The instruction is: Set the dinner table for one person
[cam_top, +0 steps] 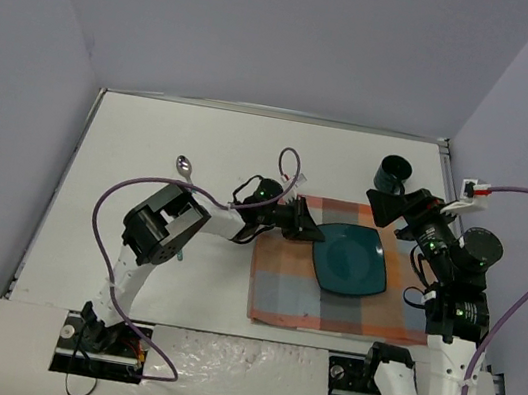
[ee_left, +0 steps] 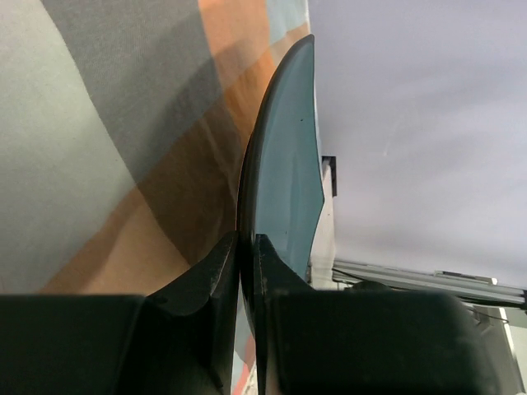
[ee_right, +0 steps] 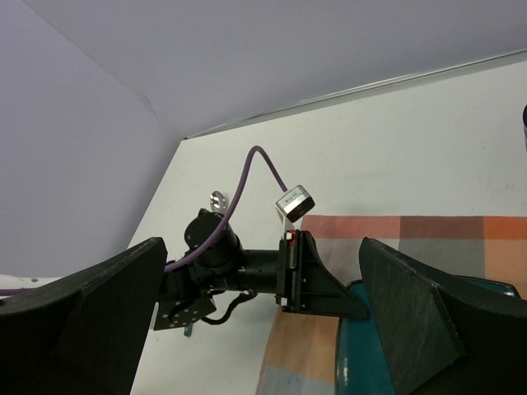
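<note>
A square teal plate (cam_top: 350,259) lies over the plaid cloth (cam_top: 275,286) on the white dinner table (cam_top: 141,147). My left gripper (cam_top: 318,237) is shut on the plate's left rim; the left wrist view shows the rim (ee_left: 280,164) edge-on between the jaws above the cloth (ee_left: 99,164). My right gripper (cam_top: 396,206) is open and empty, above the table's far right, beside a dark cup (cam_top: 391,172). In the right wrist view the left gripper (ee_right: 354,309) holds the plate (ee_right: 370,362) at its corner. A spoon (cam_top: 185,168) lies at the left.
A green-handled utensil (cam_top: 177,253) is mostly hidden under the left arm. Grey walls enclose the table on three sides. The left arm's purple cable (cam_top: 292,167) loops above the cloth's far left corner.
</note>
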Controlling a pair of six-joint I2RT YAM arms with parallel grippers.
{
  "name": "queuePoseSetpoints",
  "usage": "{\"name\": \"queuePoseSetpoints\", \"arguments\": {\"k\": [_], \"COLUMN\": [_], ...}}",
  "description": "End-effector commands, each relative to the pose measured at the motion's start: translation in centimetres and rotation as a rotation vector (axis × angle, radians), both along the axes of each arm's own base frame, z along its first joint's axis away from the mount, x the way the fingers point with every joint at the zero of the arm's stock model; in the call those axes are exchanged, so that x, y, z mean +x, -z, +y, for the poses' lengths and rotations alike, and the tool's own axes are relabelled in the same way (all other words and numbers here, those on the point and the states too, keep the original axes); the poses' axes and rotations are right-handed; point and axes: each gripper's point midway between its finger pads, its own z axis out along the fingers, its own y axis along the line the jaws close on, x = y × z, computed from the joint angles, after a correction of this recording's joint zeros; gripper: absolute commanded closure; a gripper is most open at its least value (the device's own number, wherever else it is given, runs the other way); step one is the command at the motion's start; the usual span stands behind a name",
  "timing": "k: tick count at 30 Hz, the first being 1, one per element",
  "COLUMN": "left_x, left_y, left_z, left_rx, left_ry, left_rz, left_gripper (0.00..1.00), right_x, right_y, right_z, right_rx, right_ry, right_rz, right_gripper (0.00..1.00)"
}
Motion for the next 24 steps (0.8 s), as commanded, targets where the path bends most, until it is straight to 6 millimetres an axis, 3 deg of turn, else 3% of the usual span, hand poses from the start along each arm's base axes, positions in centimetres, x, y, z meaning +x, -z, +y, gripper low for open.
{"name": "queuePoseSetpoints", "arguments": {"k": [1, 24], "left_x": [0.5, 0.5], "left_y": [-11.0, -7.1], "left_z": [-2.3, -4.6], "left_rx": [-0.250, -0.204], "left_ry": [0.031, 0.102], "left_rz": [-0.253, -0.221], "left_gripper": [1.00, 1.00], "right_x": [-0.3, -0.1], "right_y": [-2.8, -1.1], "right_z": [0.4, 0.4], "right_rx": [-0.025, -0.044], "right_ry": [-0.026, -0.024], "right_rz": [-0.101, -0.076], "right_gripper": [0.00, 0.00]}}
